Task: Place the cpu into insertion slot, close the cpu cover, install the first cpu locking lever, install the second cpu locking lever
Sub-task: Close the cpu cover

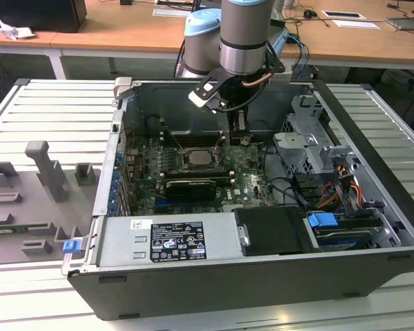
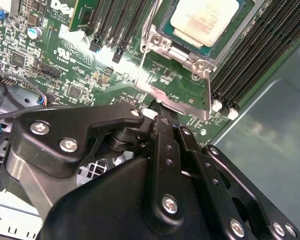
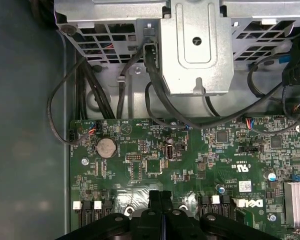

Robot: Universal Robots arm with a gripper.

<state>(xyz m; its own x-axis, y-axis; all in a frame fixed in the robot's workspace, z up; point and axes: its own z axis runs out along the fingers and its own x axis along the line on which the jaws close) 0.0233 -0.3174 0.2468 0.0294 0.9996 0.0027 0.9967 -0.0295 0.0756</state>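
The cpu (image 2: pixel 205 22) sits flat in the insertion slot (image 2: pixel 162 44), a little beyond the tips of the end effector (image 2: pixel 162 117). Between the two, the cpu cover (image 2: pixel 177 98) stands raised on its hinge. The fingertips meet the cover's free edge, drawn together with no visible gap; whether they pinch that edge I cannot tell. The chip is a small pale beige-silver square, and the cover is a thin silvery frame with green board showing through its cut-out. Black memory slots (image 2: pixel 255 55) run beside the socket. The exterior view sets the chip to its left of the end effector (image 1: pixel 238 131), inside the open computer case (image 1: pixel 262 289) on the slatted worktop (image 1: pixel 48 110). The first wrist view looks past the closed tips (image 3: pixel 160 197) to a coin cell (image 3: pixel 106 147) and a metal drive cage (image 3: pixel 197 45).
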